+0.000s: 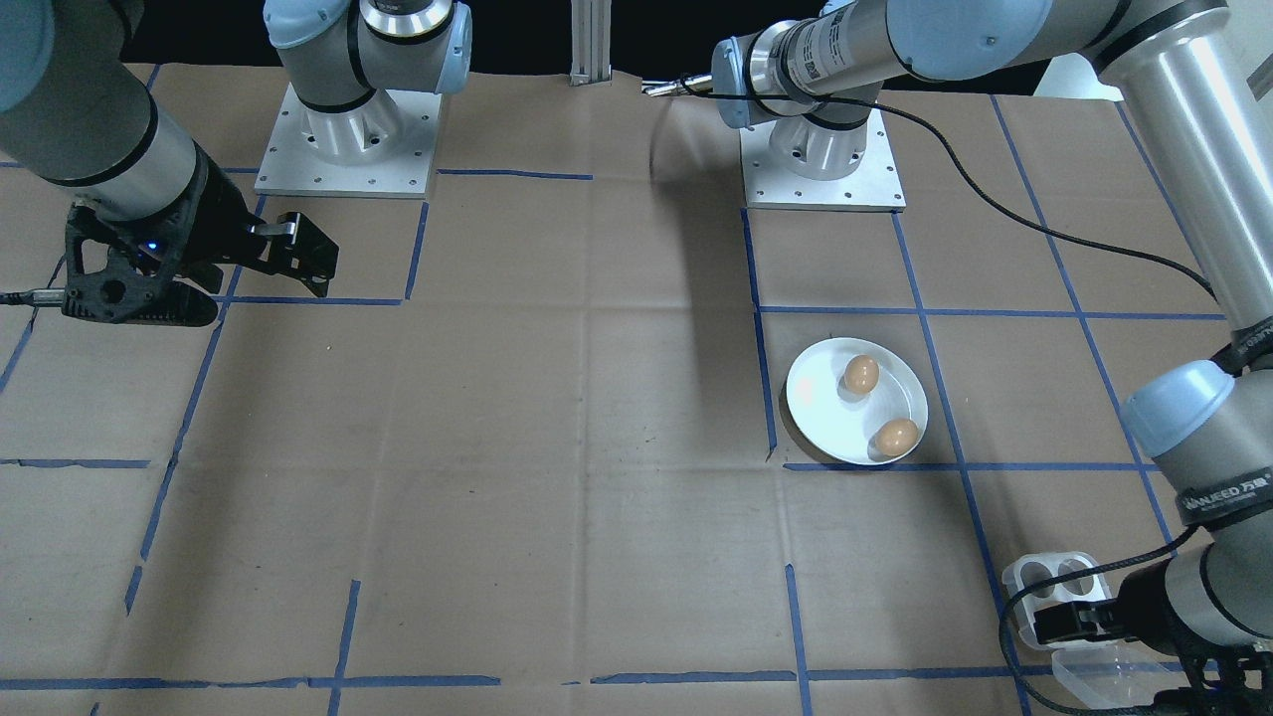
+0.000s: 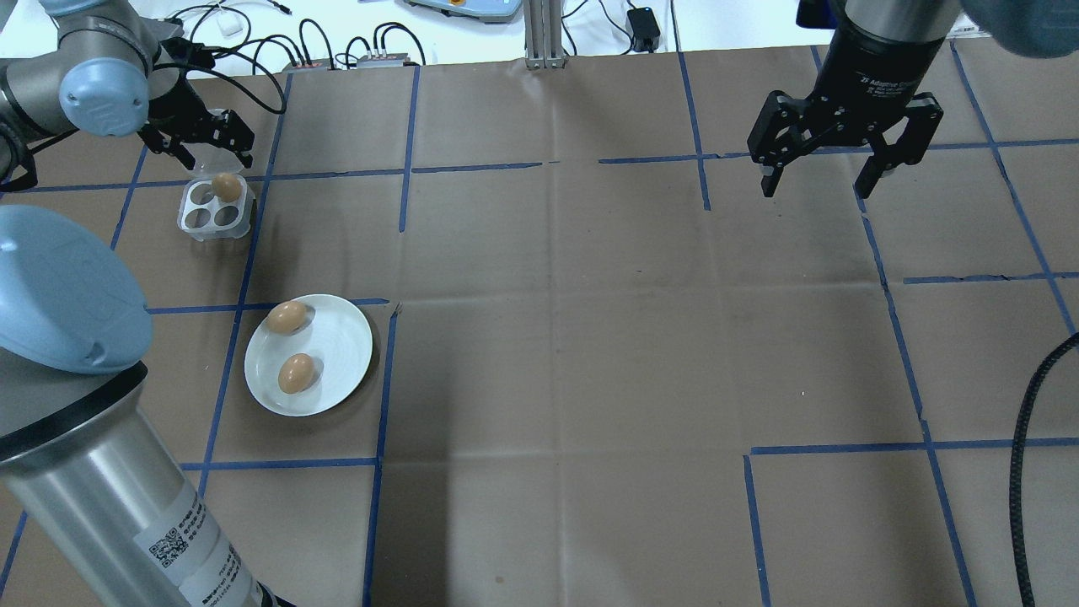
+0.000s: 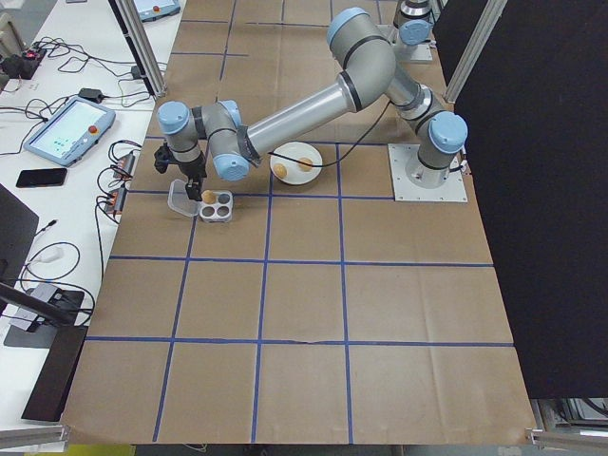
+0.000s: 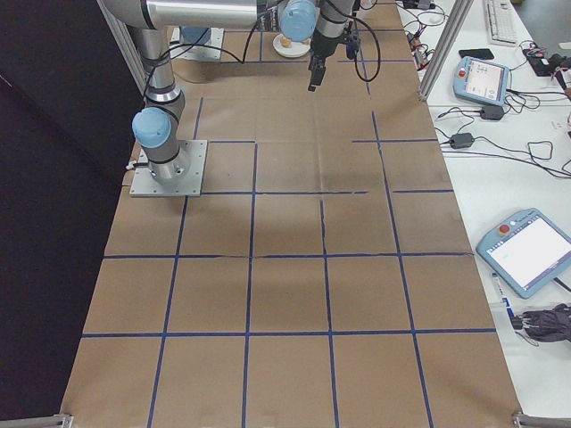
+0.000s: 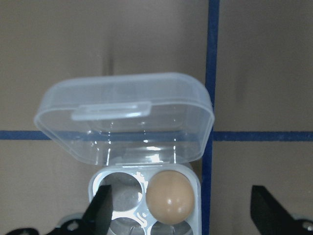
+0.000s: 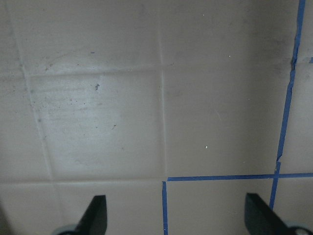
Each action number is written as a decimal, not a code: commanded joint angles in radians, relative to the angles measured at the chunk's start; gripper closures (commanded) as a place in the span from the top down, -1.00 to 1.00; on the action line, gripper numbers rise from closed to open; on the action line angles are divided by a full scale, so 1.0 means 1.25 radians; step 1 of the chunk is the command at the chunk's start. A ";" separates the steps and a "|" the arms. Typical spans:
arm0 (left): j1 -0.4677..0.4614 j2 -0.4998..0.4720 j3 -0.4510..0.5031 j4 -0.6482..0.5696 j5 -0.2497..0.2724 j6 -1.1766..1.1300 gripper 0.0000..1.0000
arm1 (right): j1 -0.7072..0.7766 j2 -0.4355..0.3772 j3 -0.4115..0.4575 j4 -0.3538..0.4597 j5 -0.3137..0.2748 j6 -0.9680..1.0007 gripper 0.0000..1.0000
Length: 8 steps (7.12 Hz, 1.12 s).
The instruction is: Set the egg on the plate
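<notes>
Hovering over egg tray [image 2: 216, 207] at upper left of overhead frame: left pincer [image 2: 201, 145], released, fingers spread wide, nothing held. One egg [image 2: 225, 185] in tray's upper-right hole, other holes bare, clear lid [image 5: 124, 117] flipped open behind. Plate [image 2: 337, 354] sits lower left of frame on worktop [image 2: 556, 337], w/ two eggs on it, apart from each other. Right pincer [image 2: 824, 179] at upper right, released, hanging above bare worktop.
</notes>
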 commanded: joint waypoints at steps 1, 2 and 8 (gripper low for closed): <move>0.002 -0.005 -0.029 0.024 0.033 0.014 0.98 | 0.000 0.000 0.000 0.000 0.000 0.000 1.00; 0.002 -0.011 -0.029 0.024 0.033 0.014 0.98 | 0.000 0.000 0.000 0.000 0.000 0.000 1.00; 0.008 0.001 -0.028 0.023 0.024 0.030 0.07 | 0.000 0.000 0.000 0.000 0.000 0.000 1.00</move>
